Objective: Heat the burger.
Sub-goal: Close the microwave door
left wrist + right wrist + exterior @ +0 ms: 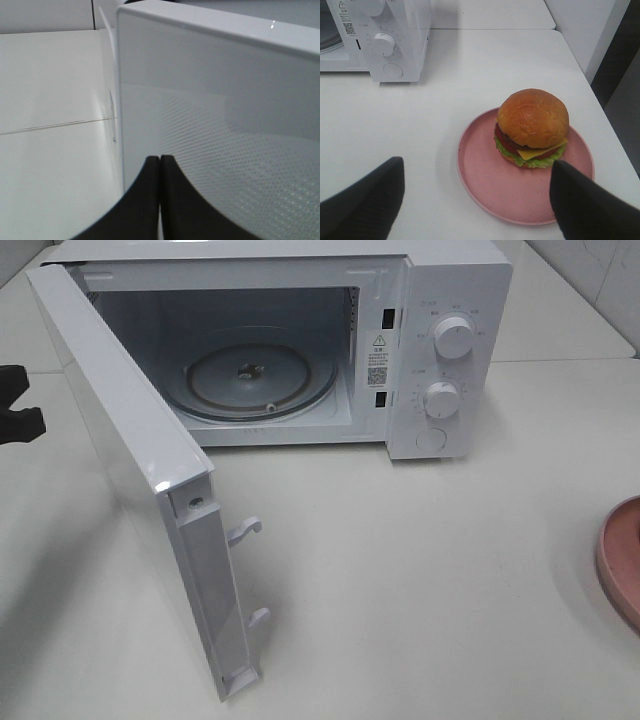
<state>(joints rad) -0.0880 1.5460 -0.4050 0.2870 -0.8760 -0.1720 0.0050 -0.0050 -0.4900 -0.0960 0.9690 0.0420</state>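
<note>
Closest to you on the right, the right pincer [475, 200] is spread wide, its two dark matte fingers [362, 202] flanking the near rim of a round pink plate [485, 185] without touching it. The burger [532, 127] sits on the far half of that plate, with a domed, glossy golden-brown bun over a dark patty, a yellow cheese slice and ruffled green lettuce. In the high view only the plate's curved edge shows, at the right border of the smooth white worktop [420, 570], which lies bare between plate and microwave [300, 340]. Your left pincer [160, 200] is pressed together, its black fingertips meeting just in front of the outer face of the microwave door [130, 470], a glossy white panel with a fine dotted mesh. That door stands swung wide open, two white latch hooks projecting from its free edge. Beyond, the boxy cavity holds a round glass turntable [255, 380], and two round knobs [455, 338] sit on the right-hand panel.
</note>
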